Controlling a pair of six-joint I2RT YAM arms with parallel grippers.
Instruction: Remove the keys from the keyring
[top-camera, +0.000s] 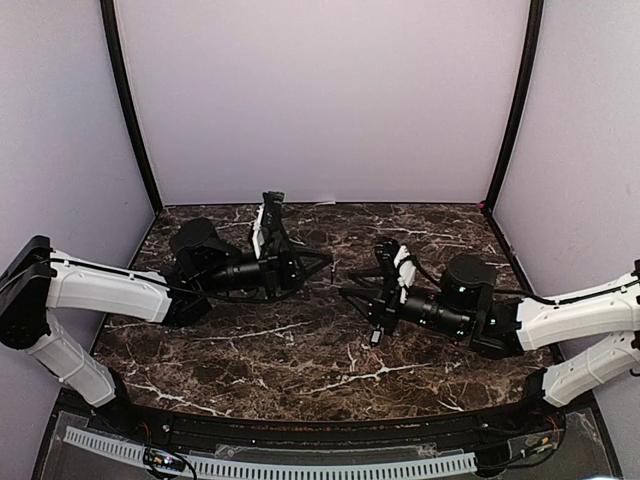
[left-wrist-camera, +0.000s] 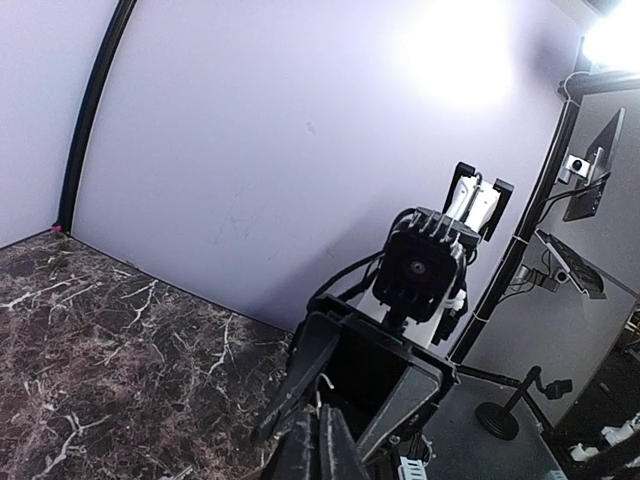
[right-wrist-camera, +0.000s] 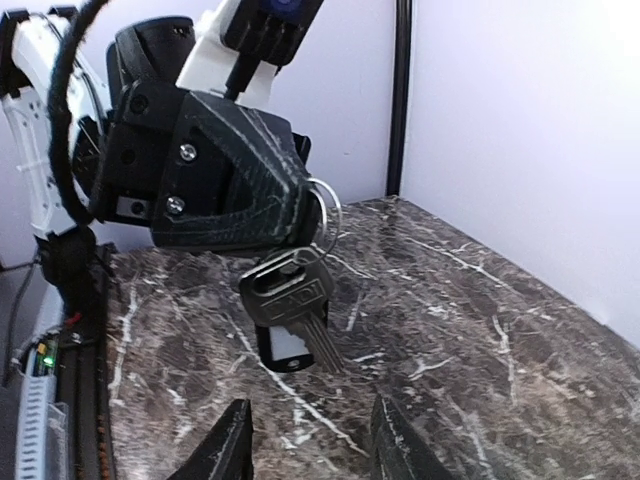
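Left hand (right-wrist-camera: 295, 215) is closed on the ring (right-wrist-camera: 326, 212), which sticks out past its dark fingertips in the right wrist view. The keys (right-wrist-camera: 290, 295) hang from the ring just below the hand, silvery, blades pointing down and slightly right. How many keys are stacked there cannot be told. A small black fob (right-wrist-camera: 279, 351) dangles behind them. The whole bunch is in the air above the worktop (right-wrist-camera: 480, 330), not touching it.

Right hand (right-wrist-camera: 310, 445) is open and holds nothing. Its two fingers (right-wrist-camera: 235, 445) stand well apart at the bottom of its own view, pointing towards the bunch from below and apart from it.

From above, the two hands face each other near the middle of the dark marble worktop (top-camera: 300, 350), the left hand (top-camera: 318, 262) reaching in from the left and the right hand (top-camera: 362, 300) from the right, tips near each other. The ring and keys are too small to pick out there.

In the left wrist view, the left hand (left-wrist-camera: 322, 425) shows its fingers pressed together at the bottom edge. The right hand (left-wrist-camera: 355, 390) faces it with its fingers spread.
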